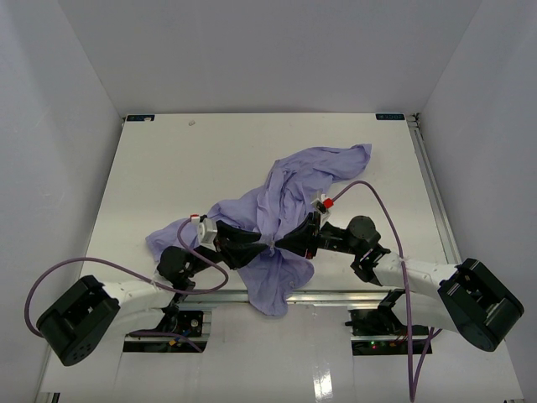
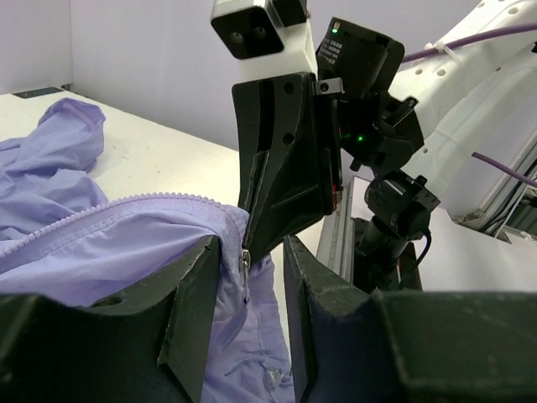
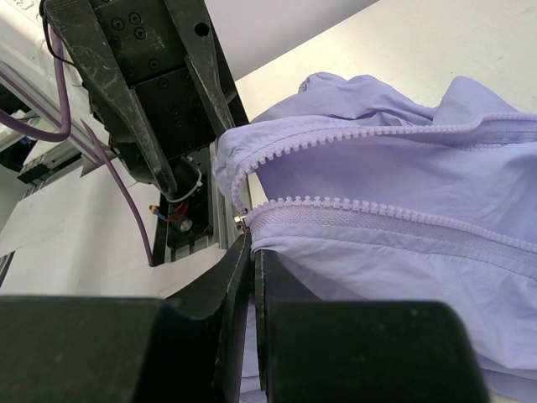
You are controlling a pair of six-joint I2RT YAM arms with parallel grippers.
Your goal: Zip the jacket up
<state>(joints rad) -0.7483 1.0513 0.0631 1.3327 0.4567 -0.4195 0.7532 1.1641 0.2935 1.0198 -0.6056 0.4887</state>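
Scanning for writing first, Dana: one label (image 2: 340, 55) with white print sits on the wrist of the right arm (image 2: 478, 67) in the left wrist view, and it's too small to read. Two green lights (image 2: 360, 138) glow on that same arm.

Got it, Sam. Counting now: one jacket (image 1: 315, 172), lavender, bunched across the middle of the white surface (image 1: 168, 168), its near part draped over the near edge. Two arms (image 1: 419, 273), two purple cables (image 1: 361, 182), two small teal markers (image 1: 138, 117) at the far corners.

And the zip, how many pieces do you make out?

One slider (image 3: 241, 222), and two rows of teeth (image 3: 377, 137) running out from it and spreading apart, so the front lies open. The slider sits at the pinched corner of the fabric, right where the two arms meet nose to nose.

Jaws, then. Right gripper (image 3: 250, 252)?

Jaws pressed together on the jacket's edge just below the slider; the right wrist view shows it plainly.

And the left gripper (image 2: 249, 277): jaws apart, one finger on each side of the hanging fabric, the slider dangling in the gap between them. Whether either finger touches the cloth, I cannot tell.

Agreed. From above, both grippers sit close together over the jacket's near part, just inside the near edge, and the far end of the cloth reaches toward the far right of the surface.
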